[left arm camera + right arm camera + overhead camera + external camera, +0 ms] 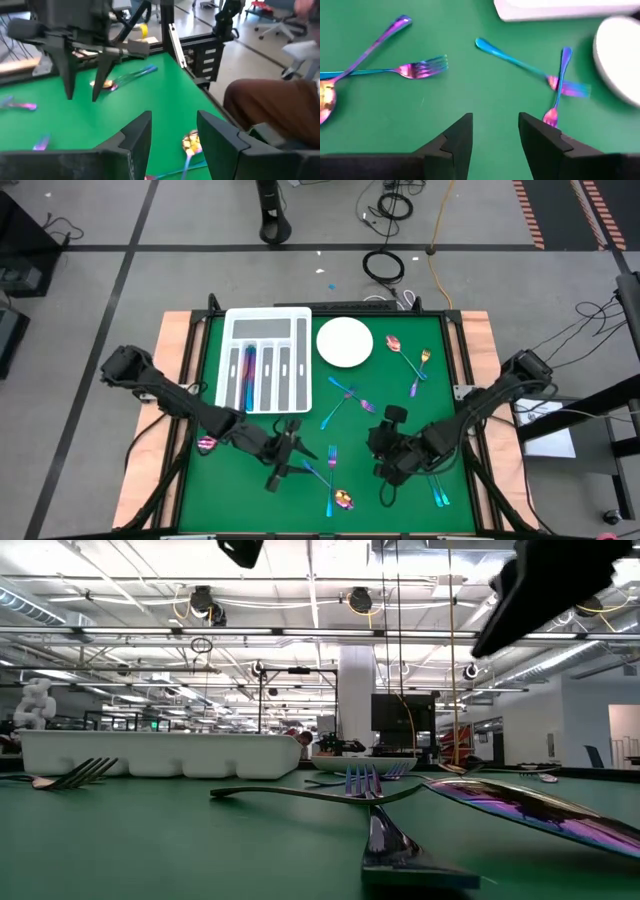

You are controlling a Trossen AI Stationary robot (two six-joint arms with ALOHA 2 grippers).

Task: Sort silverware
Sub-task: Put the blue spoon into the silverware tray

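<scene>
Fork point(331, 456) lies on mat btwn both grippers, nearer L gripper point(283, 461), long axis across its reach. Your L jaws spread, empty; R gripper point(388, 464) spread too, empty.

A green-topped table point(200, 480) is carrying everything, with a round white plate point(345, 342) sitting toward its far edge. Just left of the plate a white divided tray point(262, 360) is resting, while right of the plate a spoon point(397, 346) and a fork point(419, 372) are lying close together. On the near side of the plate two crossed forks point(347, 402) are lying on the green, and farther from the plate, toward the near edge, another fork point(331, 475) and spoon point(343, 500) are lying.
</scene>
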